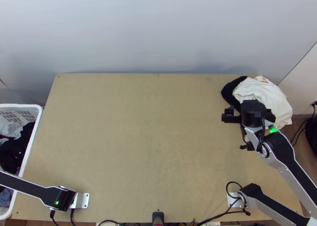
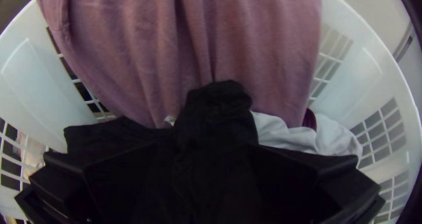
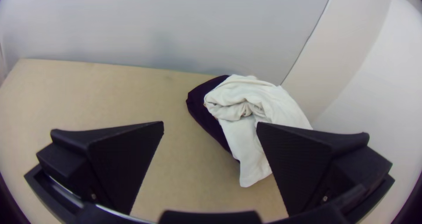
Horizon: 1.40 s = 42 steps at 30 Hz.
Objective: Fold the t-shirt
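In my top view, the white plastic basket (image 1: 35,128) stands at the left edge of the frame, beside the table (image 1: 146,147). Inside it I see black cloth and some pale pieces, and a blue-grey piece (image 1: 5,197) near the lower end.

The left wrist view looks down into this basket. A pink cloth (image 2: 263,43) with loose vertical folds covers the upper middle of the frame, and its lower edge goes to the bunched black cloth (image 2: 217,105). Right of the centre there is a white cloth (image 2: 285,134), with a small dark red piece (image 2: 309,119) at it. A little label (image 2: 170,119) is visible between the pink and the black.

On the table, at the upper right in the top view, a bunched white cloth (image 1: 259,92) lies together with a dark cloth (image 1: 231,92); the right wrist view gives me its rolled folds. I cannot tell which of all these pieces is the t-shirt.

My left gripper (image 2: 204,147) is in the basket with its fingers spread, and the black cloth is between them; if they touch it, I cannot tell. My right gripper (image 1: 251,110) is above the table near the white cloth, its fingers wide apart and nothing held.
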Available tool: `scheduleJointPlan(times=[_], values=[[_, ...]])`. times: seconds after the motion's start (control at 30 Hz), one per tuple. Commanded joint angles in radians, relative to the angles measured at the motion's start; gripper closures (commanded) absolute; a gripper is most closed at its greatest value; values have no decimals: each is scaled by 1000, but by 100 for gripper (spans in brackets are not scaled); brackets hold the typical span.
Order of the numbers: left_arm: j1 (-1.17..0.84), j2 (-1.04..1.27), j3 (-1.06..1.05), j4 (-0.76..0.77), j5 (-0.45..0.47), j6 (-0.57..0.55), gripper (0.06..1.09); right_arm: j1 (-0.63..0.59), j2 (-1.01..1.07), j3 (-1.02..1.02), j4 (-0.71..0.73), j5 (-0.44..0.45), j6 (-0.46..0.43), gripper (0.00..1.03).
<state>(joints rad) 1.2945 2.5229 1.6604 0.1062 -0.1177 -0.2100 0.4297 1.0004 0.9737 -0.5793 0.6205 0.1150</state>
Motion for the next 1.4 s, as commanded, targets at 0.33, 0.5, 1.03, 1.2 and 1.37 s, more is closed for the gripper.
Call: scheduleJointPlan(times=[0.33,0.5,1.03,1.2,1.37], values=[[28,211,309,-106,-57,-26,33,11,35,-17,-5,2,-9,5],[22,234,325,-112,-51,-2,61,11,35,-15,-8,4,-11,5],[20,-75,306,-508,291,-46,105,7,41,25,10,5,-11,5],[11,-326,176,-520,424,-52,105,9,41,51,9,4,-9,5],[-8,-654,21,-520,642,-48,105,7,35,88,4,4,-9,5]])
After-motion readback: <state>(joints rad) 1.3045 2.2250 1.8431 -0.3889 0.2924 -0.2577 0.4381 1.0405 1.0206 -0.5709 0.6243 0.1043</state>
